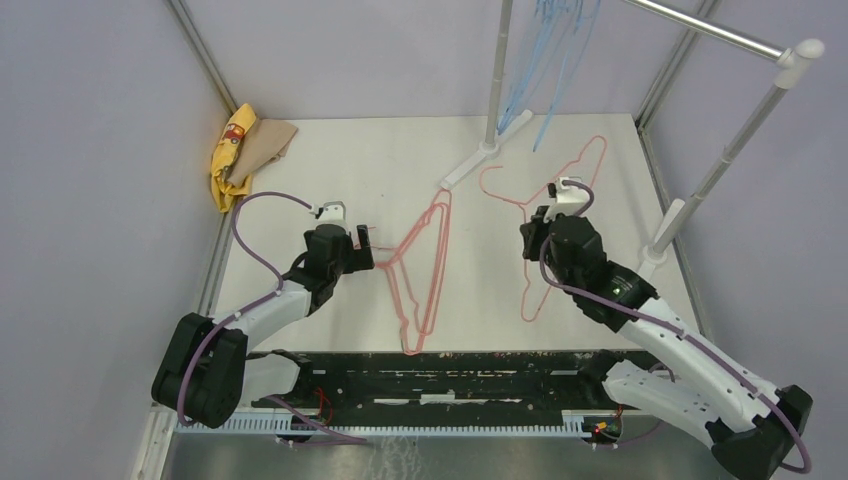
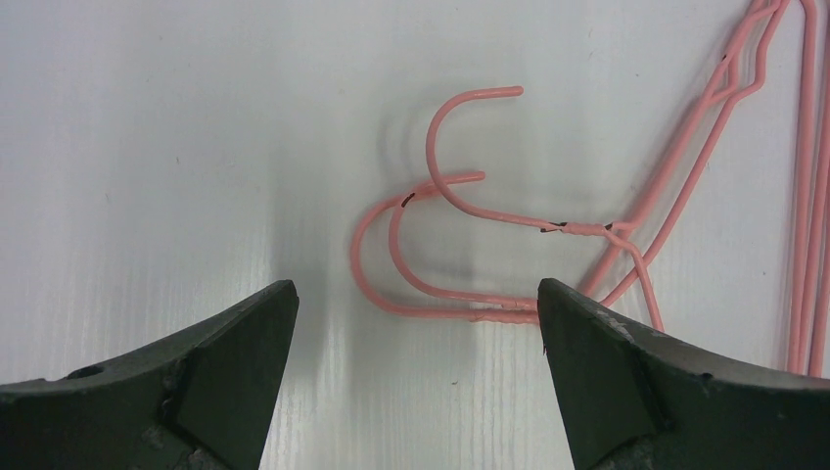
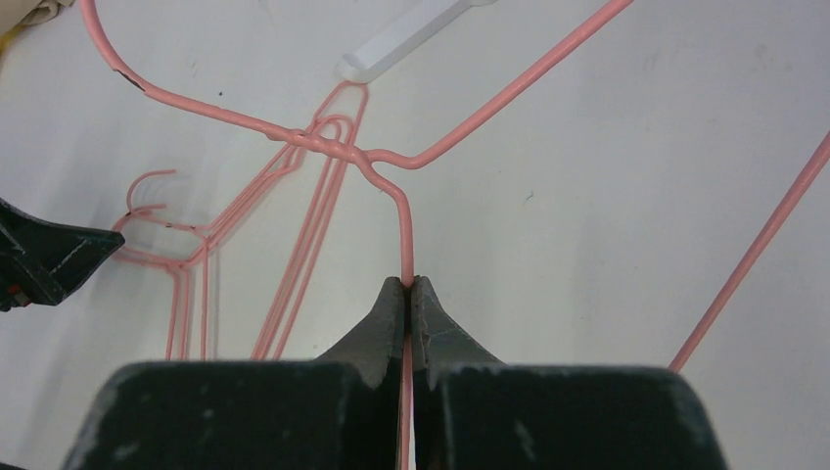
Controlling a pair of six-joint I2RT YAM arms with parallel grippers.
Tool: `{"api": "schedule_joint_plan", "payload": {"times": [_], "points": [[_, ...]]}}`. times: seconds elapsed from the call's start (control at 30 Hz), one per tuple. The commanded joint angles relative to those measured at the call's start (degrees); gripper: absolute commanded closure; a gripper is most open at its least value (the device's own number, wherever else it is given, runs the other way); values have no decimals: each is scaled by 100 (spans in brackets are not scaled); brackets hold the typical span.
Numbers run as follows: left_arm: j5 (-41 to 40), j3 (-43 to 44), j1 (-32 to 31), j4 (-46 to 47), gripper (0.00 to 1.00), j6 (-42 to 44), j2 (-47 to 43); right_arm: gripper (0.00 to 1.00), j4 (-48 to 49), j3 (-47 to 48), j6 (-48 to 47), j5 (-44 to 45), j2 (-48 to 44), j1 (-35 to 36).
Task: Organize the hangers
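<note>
The jaws of the left gripper (image 2: 416, 294) were spread wide, low over the table (image 1: 330, 160), just short of the hooks of a stack of pink hangers (image 1: 415, 280) lying flat. The jaws of the right gripper (image 3: 409, 284) were pressed together on the wire of a single pink hanger (image 3: 405, 230). Farther back, light blue hangers (image 1: 548, 50) hung from the rack (image 1: 495, 90).

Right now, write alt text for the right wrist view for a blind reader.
The right gripper is shut on one wire of a pink hanger, which runs up to its twisted neck and hook. More pink hangers lie stacked at left on the white table, a white rack foot beyond them.
</note>
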Motion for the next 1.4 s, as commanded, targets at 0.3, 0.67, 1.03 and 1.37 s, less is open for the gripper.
{"api": "schedule_joint_plan", "payload": {"times": [0.3,0.67,1.03,1.37], "points": [[-34,20,-6,277,1,-269,34,99,-330,1269,123,-1312,-194,-1477],[-50,-9,-3,239,1,-257,-128,99,347,2792,325,-2355,645,-2275],[-38,-42,-12,245,1,-251,-180,99,1625,3501,1547,-3371,1792,-3552],[-94,-6,-8,227,1,-222,-149,99,2443,3932,2195,-3814,2430,-4060]]}}
